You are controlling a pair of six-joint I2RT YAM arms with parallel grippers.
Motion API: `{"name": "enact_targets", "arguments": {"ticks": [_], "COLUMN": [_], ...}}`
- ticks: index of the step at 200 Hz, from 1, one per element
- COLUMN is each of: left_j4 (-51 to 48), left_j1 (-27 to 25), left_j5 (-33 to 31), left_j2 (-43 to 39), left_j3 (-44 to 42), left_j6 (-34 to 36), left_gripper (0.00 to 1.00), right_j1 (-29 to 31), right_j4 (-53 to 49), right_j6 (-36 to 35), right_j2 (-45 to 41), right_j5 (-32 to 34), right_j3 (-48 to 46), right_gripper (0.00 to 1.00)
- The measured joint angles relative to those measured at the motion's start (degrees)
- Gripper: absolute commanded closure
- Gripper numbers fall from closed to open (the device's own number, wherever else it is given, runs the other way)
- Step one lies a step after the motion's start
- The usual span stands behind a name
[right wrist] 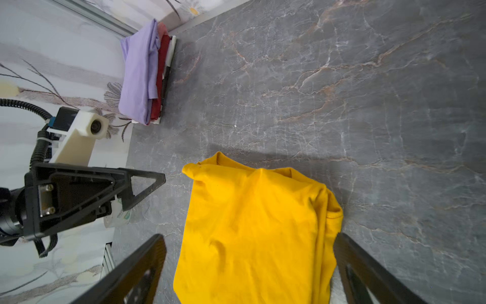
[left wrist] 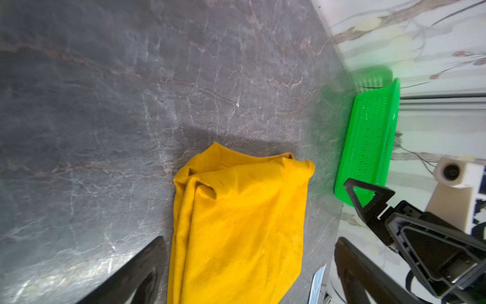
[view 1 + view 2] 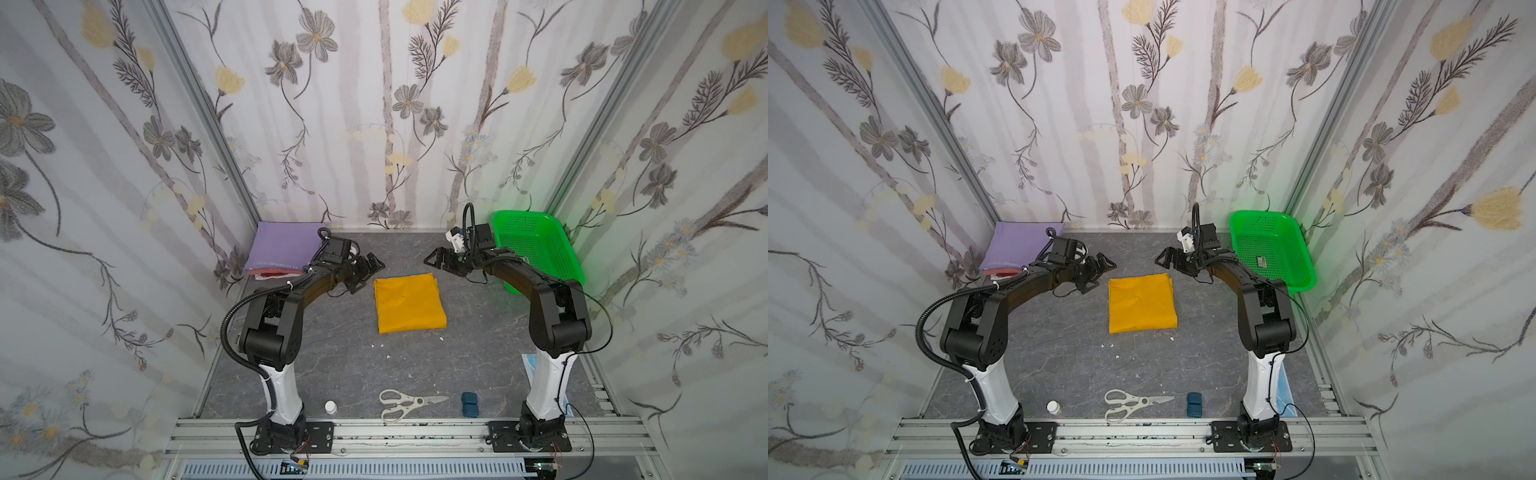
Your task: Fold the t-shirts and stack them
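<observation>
Shirt (image 3: 409, 302), yellow, folded flat at surface (image 3: 340, 357) centre, left gripper (image 3: 368, 270) and right gripper (image 3: 436, 261) both spread wide and empty near its far corners, lavender-topped stack (image 3: 284, 247) in back left corner.

Yellow t-shirt (image 1: 257, 223) under spread right tool (image 1: 249, 237)

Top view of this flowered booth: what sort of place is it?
Likely a robot test booth, not a home: a left arm and right arm bolted to a metal rail, flowered walls, and a folded yellow shirt on the table near a stack of shirts.
</observation>
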Motion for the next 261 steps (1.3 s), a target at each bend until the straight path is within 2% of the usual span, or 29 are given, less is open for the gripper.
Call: {"name": "enact_targets", "arguments": {"ticks": [35,82,118,168,219,243,261], "left_j4": [5.27,17.99,26.47,30.71,23.71,19.45,18.4], "left_j1": [-1.11,-5.16,-4.11,-1.55,-0.68,-1.79,-4.09], "left_j5": [4.09,10.12,7.82,4.72,1.07,1.84,2.56], "left_j2": [-1.66,2.93,10.51,12.44,7.3,0.02,-6.27], "left_j3": [-2.67,-3.45,-4.04,-6.12,-6.01,-7.08,-11.15], "left_j6": [-0.39,-4.15,-8.76,-9.42,-5.25,-1.88,0.07], "left_gripper": [0.0,0.0,0.0,0.0,0.0,0.0,0.0], "right_j1": [2.97,4.02,3.17,2.93,2.82,3.23,4.37], "right_j4": [1.81,10.64,20.0,28.59,24.96,23.61,24.41], "right_j6": [0.28,5.73,12.02,16.68,14.51,12.17,11.23], "right_j2": [0.39,8.74,12.7,12.74,7.3,-0.39,-5.86], "right_j5": [-3.76,-8.22,-9.81,-9.64,-4.46,-2.78,-2.34], "right_j3": [-2.43,-0.46,-3.15,-6.54,-7.98,-13.11,-19.15], "right_gripper": [0.0,0.0,0.0,0.0,0.0,0.0,0.0]}}
